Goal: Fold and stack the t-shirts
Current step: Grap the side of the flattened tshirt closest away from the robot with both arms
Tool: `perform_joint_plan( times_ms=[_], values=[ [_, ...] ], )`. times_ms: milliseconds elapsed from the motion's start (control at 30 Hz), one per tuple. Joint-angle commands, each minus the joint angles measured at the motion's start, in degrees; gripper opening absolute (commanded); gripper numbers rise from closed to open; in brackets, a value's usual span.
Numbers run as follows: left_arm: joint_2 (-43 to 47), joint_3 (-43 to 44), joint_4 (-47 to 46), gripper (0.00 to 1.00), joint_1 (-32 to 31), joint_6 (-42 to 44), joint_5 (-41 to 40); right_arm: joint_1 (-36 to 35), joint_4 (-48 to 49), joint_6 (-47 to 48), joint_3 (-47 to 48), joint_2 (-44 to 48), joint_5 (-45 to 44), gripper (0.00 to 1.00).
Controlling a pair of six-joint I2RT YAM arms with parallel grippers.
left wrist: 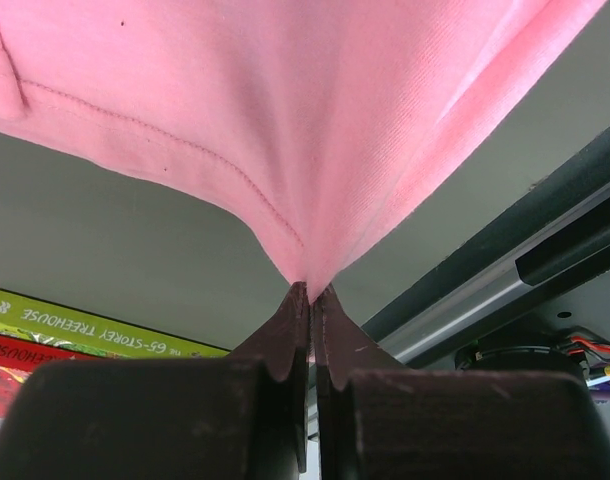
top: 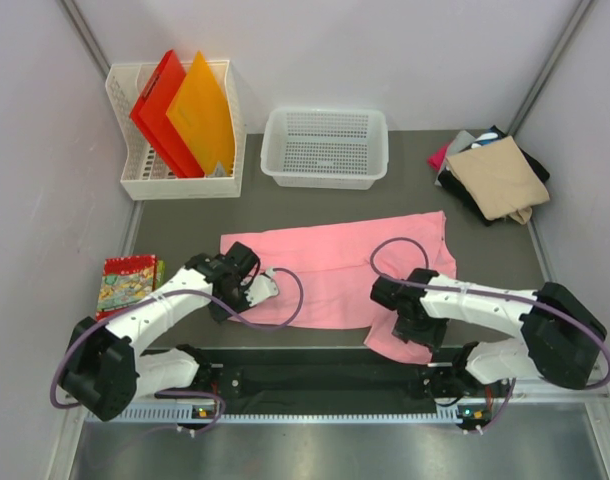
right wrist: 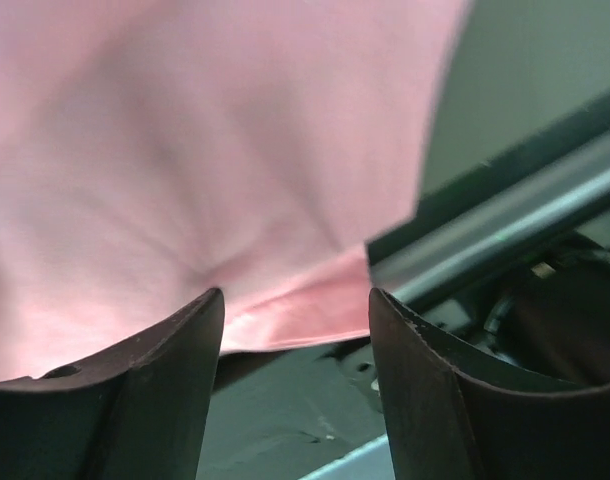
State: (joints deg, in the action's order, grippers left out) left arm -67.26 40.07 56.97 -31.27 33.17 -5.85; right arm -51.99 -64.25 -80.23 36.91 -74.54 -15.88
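Grey counter (top: 185,225) holds the pink t-shirt (top: 335,260) spread near its front edge, fold apparently starting: left gripper (left wrist: 312,290) pinches the near hem, right gripper (right wrist: 295,295) gapes over the near-right corner and probably must clamp next.

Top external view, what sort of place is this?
Most likely a robotics lab cell: plain walls box in a grey table, a left arm and a right arm are bolted at its near edge, and a pink t-shirt lies spread out, folded shirts piled far right.
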Motion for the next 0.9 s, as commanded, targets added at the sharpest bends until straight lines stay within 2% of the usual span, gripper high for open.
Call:
perform_joint_plan(
  times_ms=[0,167,467,567,667,767,800,867],
  values=[
    [-0.5,-0.3,-1.1,0.0,0.3,0.4,0.2,-0.1,7.8,5.2,5.4,-2.9,-3.2,0.61],
    [-0.4,-0.2,-1.2,0.0,0.5,0.2,0.0,-1.4,7.5,8.1,11.1,-9.4,-2.7,0.6],
    [0.5,-1.0,-1.4,0.0,0.9,0.8,-0.6,1.8,12.6,10.8,7.4,-11.0,-0.2,0.59],
    [0.1,-0.9,-1.6,0.0,1.0,0.9,-0.7,3.3,14.4,12.1,7.3,-13.0,0.9,0.53],
    [-0.3,-0.3,-1.7,0.0,1.1,1.0,-0.9,3.9,16.2,12.6,7.9,-14.6,1.2,0.43],
    [-0.8,0.0,-1.4,0.0,1.2,1.0,-1.0,4.3,16.5,13.6,10.1,-16.6,1.1,0.27],
    [-0.7,0.1,-1.4,0.0,1.2,0.9,-0.9,4.4,16.6,13.9,10.4,-17.3,1.0,0.16],
    [-0.5,0.0,-1.2,0.0,1.3,0.9,-1.0,4.8,16.7,14.7,11.4,-17.7,0.9,0.04]
  ],
)
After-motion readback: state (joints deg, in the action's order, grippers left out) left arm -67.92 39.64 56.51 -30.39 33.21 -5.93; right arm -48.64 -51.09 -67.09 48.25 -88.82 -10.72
